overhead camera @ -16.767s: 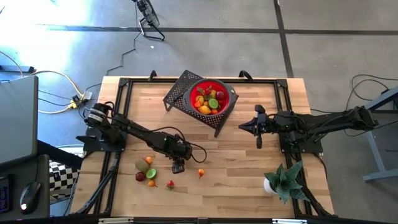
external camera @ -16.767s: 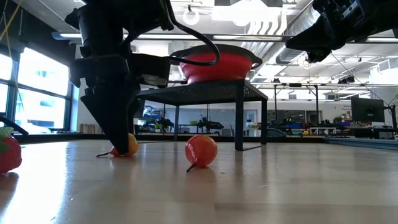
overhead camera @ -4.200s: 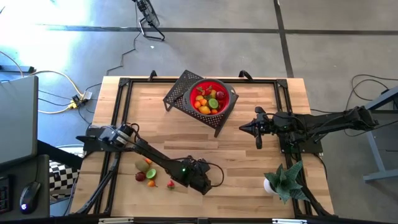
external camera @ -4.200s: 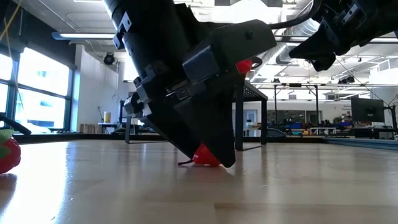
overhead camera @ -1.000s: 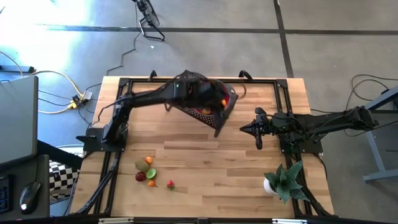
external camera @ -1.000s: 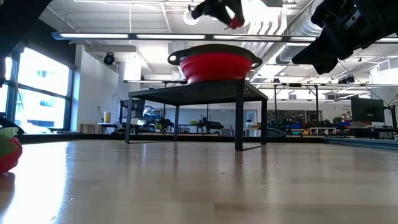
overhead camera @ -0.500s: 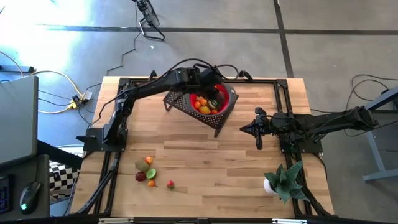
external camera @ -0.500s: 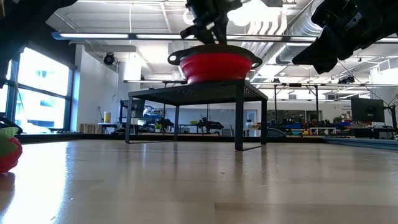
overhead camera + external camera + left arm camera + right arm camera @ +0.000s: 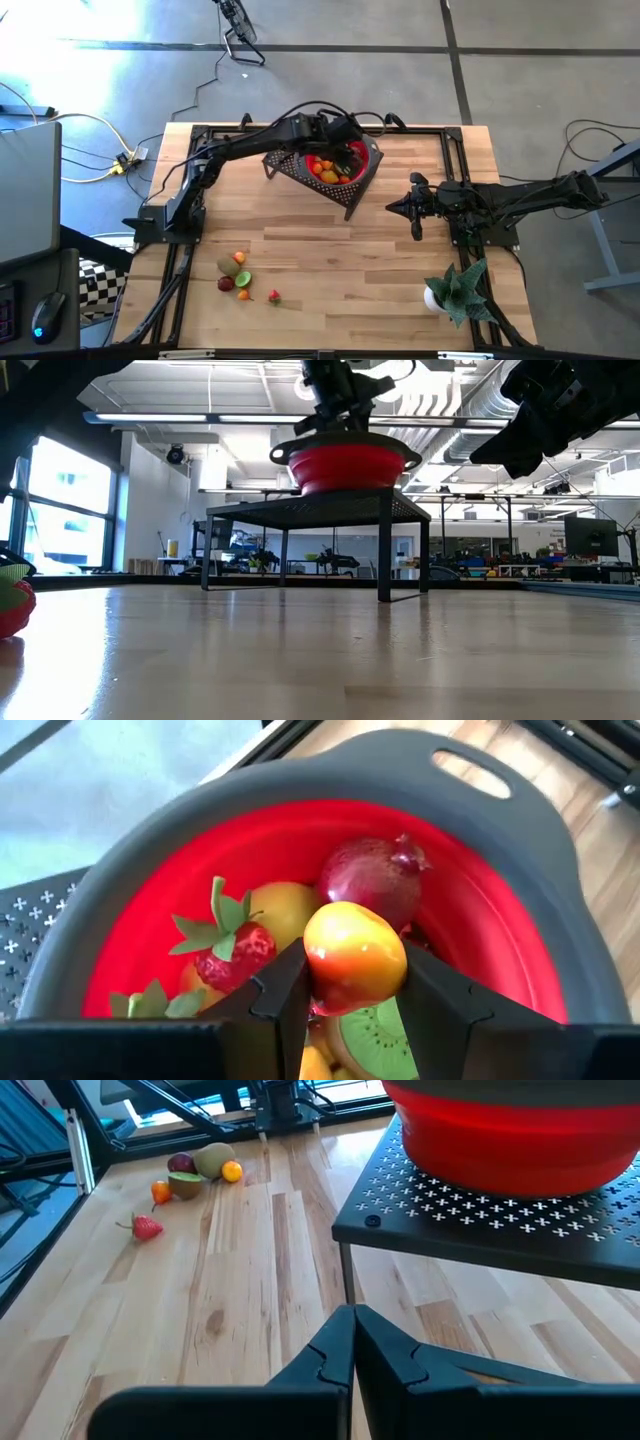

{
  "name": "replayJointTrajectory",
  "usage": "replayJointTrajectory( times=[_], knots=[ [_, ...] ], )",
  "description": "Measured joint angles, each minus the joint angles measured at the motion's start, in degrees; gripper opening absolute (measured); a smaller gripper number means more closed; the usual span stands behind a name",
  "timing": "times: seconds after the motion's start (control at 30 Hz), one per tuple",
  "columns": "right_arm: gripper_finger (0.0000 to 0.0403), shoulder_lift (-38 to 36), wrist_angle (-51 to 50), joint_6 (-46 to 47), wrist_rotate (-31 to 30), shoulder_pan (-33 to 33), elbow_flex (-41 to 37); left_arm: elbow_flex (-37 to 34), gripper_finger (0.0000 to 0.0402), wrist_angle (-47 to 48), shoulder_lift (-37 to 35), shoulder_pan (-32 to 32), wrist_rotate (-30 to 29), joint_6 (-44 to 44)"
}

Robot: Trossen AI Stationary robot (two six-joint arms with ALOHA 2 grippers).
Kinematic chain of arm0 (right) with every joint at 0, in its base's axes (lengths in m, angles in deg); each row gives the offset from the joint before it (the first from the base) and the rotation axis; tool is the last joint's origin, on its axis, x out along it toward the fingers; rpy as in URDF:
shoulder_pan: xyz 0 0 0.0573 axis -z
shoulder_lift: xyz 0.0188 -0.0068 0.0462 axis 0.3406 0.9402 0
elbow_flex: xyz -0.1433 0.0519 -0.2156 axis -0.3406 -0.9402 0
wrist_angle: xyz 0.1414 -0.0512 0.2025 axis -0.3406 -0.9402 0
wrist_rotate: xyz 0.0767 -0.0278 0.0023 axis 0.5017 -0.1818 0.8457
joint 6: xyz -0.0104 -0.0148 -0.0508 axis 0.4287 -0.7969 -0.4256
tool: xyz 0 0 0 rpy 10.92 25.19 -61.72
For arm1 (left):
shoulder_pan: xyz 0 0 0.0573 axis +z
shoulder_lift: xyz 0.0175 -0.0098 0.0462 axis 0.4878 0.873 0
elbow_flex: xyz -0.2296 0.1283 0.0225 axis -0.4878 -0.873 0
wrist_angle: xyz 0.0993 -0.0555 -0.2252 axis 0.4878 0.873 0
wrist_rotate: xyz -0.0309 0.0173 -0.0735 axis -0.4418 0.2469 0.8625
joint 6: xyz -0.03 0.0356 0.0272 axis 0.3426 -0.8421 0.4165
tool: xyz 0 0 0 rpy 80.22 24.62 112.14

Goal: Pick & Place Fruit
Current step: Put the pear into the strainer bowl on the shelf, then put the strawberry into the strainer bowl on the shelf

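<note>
While left tool (image 9: 350, 1010) hovers over red bowl (image 9: 520, 950) on black stand (image 9: 290, 150), fingers clamp orange-yellow fruit (image 9: 354, 955). Right tool (image 9: 352, 1342) closed, idle beside stand. Loose fruit (image 9: 238, 275) on desk (image 9: 380, 260).

Open-plan robotics lab, exposed ceiling ducts (image 9: 440, 400), strip lights, distant desks with monitors (image 9: 590, 537), concrete floor (image 9: 330, 80), loose cables (image 9: 95, 150), butcher-block tabletop (image 9: 360, 250)

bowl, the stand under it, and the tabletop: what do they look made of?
Red bowl: looks like soft silicone or plastic, matte red wall with a dark grey rim and a handle slot.
Stand: probably powder-coated metal, matte black sheet punched with small cross holes, thin straight legs.
Tabletop: wood, butcher-block style, pale glued strips with visible grain and a light sheen.
</note>
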Motion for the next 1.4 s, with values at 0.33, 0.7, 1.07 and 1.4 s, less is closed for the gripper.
replayJointTrajectory(
  times=[0.33,0.7,1.07,1.4],
  knots=[
    [0.0002,0.00,0.00,0.00,0.00,0.00,0.00,0.04,0.0151,-0.16,0.39,0.00,-0.26,-2.40],
    [0.0002,0.00,0.01,0.00,0.00,0.00,0.00,0.71,0.0209,0.59,0.39,0.02,-0.22,-4.09],
    [0.0002,0.00,0.04,0.59,0.03,0.00,0.00,4.38,0.0209,5.41,-2.87,-0.94,-0.01,-7.32],
    [0.0002,0.00,0.02,3.30,0.11,0.00,0.00,4.39,0.0202,12.65,-5.28,-8.17,-9.59,-9.02]
  ],
)
